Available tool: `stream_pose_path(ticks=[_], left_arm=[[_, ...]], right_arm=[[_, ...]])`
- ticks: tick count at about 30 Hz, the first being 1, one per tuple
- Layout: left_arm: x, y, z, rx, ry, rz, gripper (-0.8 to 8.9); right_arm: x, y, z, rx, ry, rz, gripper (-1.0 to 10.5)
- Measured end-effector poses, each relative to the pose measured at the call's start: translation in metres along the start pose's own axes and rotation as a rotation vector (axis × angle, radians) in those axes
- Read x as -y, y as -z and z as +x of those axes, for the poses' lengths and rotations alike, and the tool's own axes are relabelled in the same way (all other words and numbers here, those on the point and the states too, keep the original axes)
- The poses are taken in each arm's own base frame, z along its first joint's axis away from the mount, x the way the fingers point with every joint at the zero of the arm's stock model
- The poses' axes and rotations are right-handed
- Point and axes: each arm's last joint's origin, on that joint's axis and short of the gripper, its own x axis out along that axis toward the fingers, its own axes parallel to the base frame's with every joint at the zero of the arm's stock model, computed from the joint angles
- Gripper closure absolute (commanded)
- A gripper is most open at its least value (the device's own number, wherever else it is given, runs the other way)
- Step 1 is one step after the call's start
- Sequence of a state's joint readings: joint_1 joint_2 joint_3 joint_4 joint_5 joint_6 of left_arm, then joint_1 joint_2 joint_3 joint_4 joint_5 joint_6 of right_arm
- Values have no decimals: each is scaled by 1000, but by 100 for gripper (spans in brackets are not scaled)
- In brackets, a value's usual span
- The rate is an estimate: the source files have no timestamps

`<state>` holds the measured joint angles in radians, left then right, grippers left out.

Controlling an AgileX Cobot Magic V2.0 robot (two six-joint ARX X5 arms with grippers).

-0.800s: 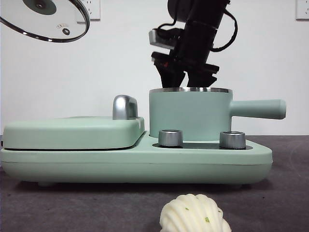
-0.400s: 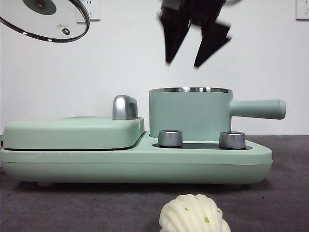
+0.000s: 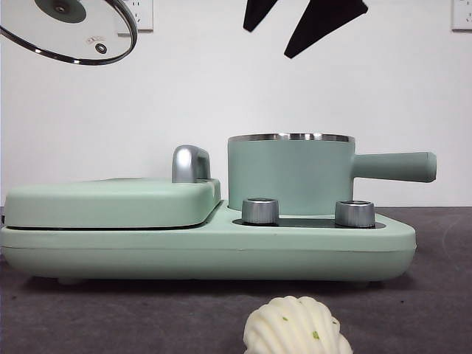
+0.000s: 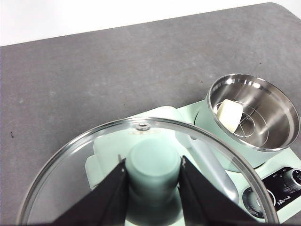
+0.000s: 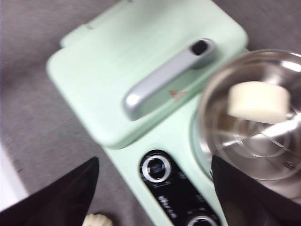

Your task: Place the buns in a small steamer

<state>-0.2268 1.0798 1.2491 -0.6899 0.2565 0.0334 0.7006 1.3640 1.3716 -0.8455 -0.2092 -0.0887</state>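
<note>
The small steamer (image 3: 291,175) stands on the right of the mint-green cooker, uncovered. Inside it lies the smooth bun (image 4: 229,114), seen from above on the rack (image 5: 258,101). The shell-shaped bun (image 3: 297,328) rests on the grey table in front of the cooker and peeks into the right wrist view (image 5: 98,220). My right gripper (image 3: 269,43) hangs open and empty high above the steamer (image 5: 203,123). My left gripper (image 4: 153,161) is shut on the green knob of the glass lid (image 3: 70,29), holding it up at the far left.
The flat griddle (image 3: 110,203) with its chrome handle (image 3: 190,164) fills the cooker's left half. Two steel dials (image 3: 260,210) (image 3: 355,213) sit in front of the steamer. The steamer's side handle (image 3: 394,167) sticks out to the right.
My right gripper has risen from just over the steamer's rim to the top of the front view, open and empty. The lid and shell-shaped bun have not moved.
</note>
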Motion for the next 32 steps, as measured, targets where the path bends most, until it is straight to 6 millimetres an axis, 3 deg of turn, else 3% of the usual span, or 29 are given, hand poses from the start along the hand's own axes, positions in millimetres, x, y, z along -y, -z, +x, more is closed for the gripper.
stream_pose_path(ticks=[6,11,17,25,32], left_arm=[[0,0,0,-2,0,0,803],[0,0,0,-2,0,-1,803],[0,0,0,-2,0,-1,803],[0,0,0,-2,0,0,803],[0,0,0,-2,0,0,803]], right_arm=[[-26,52,5,63,-59,-89,575],[-43,94,23,8,-122,-188,564],[-60,129,51,-57,-190,-292,495],[-65,156,79,-74,-124,-337,496],[-64,162,98,-145,-125,-330,506]])
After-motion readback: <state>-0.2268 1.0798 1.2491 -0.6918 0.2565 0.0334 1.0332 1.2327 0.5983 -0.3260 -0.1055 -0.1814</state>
